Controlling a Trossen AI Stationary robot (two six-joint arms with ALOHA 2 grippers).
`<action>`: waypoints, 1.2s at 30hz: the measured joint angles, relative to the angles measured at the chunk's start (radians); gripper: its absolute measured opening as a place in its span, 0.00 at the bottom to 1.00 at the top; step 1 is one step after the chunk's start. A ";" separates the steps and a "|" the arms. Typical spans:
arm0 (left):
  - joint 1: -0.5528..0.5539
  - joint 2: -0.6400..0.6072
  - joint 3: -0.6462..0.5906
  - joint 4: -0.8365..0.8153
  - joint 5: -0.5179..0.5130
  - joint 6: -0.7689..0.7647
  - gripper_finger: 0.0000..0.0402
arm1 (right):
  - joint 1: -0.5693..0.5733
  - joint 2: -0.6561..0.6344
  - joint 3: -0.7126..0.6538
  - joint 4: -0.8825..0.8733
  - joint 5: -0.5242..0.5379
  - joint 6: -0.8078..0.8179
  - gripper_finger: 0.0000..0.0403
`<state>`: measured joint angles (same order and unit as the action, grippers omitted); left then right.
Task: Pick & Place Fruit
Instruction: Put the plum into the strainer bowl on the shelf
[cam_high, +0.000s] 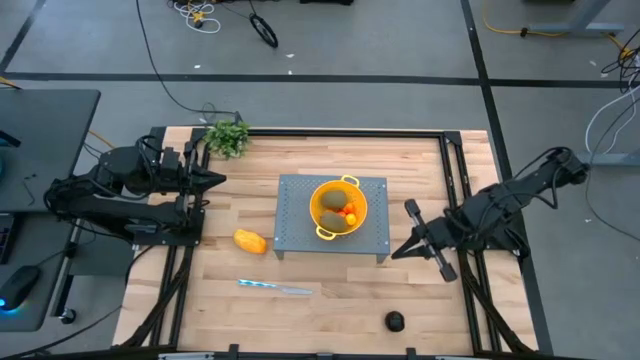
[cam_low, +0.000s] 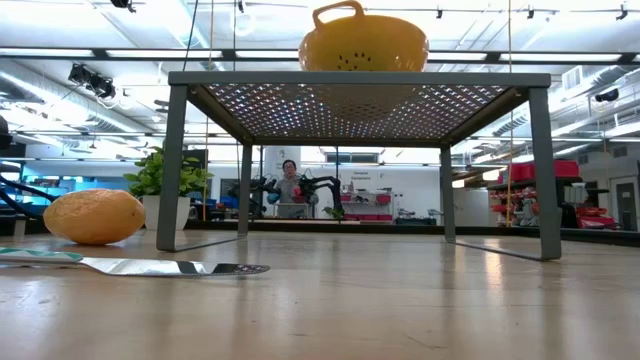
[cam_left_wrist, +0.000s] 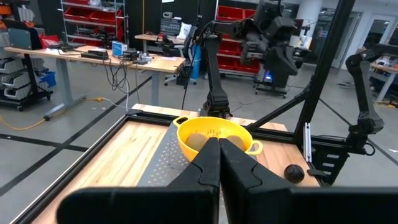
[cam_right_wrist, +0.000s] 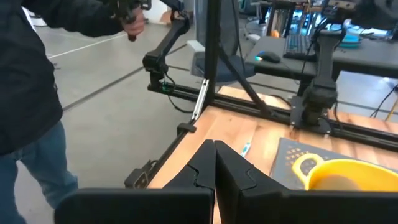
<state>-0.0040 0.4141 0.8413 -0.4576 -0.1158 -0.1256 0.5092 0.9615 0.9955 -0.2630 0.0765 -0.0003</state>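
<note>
Table (cam_high: 330, 290) of pale wood stands in a workshop; both tools (cam_high: 220, 180) (cam_high: 398, 252) closed, empty.

A small wall sign reads 'General Equipment', seemingly

Even, bright overhead light filled the scene; ceiling strip lamps (cam_low: 60, 70) glared white in the low view. The pale wooden slatted tabletop (cam_high: 300, 320) showed only soft, faint shadows, and the thin silvery knife blade (cam_low: 175, 267) caught a reflection. That view's foreground wood was blurred. A person's dark sleeve (cam_right_wrist: 25, 68) looked smeared.
</note>
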 joint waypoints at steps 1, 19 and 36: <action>0.000 0.000 0.000 0.000 0.000 0.002 0.00 | 0.004 0.005 0.000 0.000 0.000 0.002 0.01; 0.000 0.000 0.000 -0.035 -0.009 -0.059 0.00 | 0.056 0.124 0.000 0.055 -0.053 0.016 0.01; 0.000 0.000 0.000 -0.037 -0.031 -0.081 0.00 | 0.122 0.285 0.000 -0.012 -0.106 0.141 0.01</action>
<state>-0.0044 0.4141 0.8413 -0.4948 -0.1471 -0.2062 0.6312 1.2463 0.9951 -0.2749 -0.0300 0.1402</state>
